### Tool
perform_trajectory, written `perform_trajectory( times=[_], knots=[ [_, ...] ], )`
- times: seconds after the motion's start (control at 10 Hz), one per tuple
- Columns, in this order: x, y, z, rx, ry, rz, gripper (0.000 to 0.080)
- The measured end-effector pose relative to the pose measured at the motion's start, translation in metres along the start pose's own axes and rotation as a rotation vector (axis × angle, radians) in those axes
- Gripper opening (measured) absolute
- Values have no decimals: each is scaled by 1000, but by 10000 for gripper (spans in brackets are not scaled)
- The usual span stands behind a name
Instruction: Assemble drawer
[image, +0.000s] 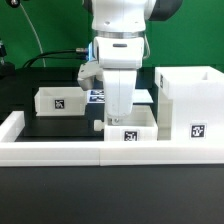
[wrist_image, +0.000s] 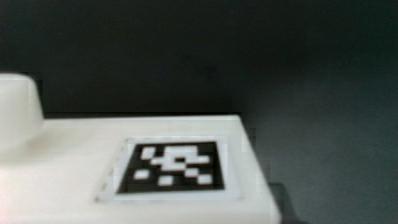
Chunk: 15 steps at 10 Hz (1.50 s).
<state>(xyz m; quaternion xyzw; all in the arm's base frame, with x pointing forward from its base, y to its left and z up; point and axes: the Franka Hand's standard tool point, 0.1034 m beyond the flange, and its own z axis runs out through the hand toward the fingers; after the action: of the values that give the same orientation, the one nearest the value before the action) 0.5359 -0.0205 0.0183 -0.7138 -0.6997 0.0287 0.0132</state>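
The Panda arm reaches straight down in the middle of the exterior view, and its gripper (image: 116, 120) sits low at the near tray (image: 147, 134), at that tray's wall on the exterior view's left. The broad white hand hides the fingertips, so I cannot tell whether the fingers are spread, closed or gripping the wall. The drawer lies in three separate pieces on the black table (image: 40, 125). The near tray stands upright just behind the long white border wall (image: 60, 152), its square tag (image: 130, 136) facing the camera. The tall box (image: 190, 100) stands just beside it on the exterior view's right, also against the border wall, with its opening upward and a tag (image: 196, 129) on its front. The far tray (image: 60, 100) rests well apart on the exterior view's left, further back, its tag turned forward. The marker board (image: 97, 96) lies flat behind the arm, mostly covered by it. The wrist view is blurred: it shows a flat white face (wrist_image: 71, 140) carrying a black-and-white tag (wrist_image: 175, 166), with dark table beyond, and a rounded white shape (wrist_image: 15, 110) at the edge that I cannot identify.
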Motion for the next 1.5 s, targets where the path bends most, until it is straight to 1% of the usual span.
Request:
perform_trajectory(
  times=[0.1, 0.2, 0.3, 0.8, 1.2, 1.4, 1.5],
  knots=[
    [3, 6, -1, 0, 2, -11, 42],
    [6, 8, -1, -3, 4, -27, 42],
    [9, 8, -2, -3, 6, -31, 42],
    [8, 7, -1, -2, 7, -32, 42],
    [13, 4, -1, -2, 11, -44, 42],
    [12, 3, 0, 5, 11, -42, 42],
    [12, 3, -1, 18, 8, -42, 42]
  ],
)
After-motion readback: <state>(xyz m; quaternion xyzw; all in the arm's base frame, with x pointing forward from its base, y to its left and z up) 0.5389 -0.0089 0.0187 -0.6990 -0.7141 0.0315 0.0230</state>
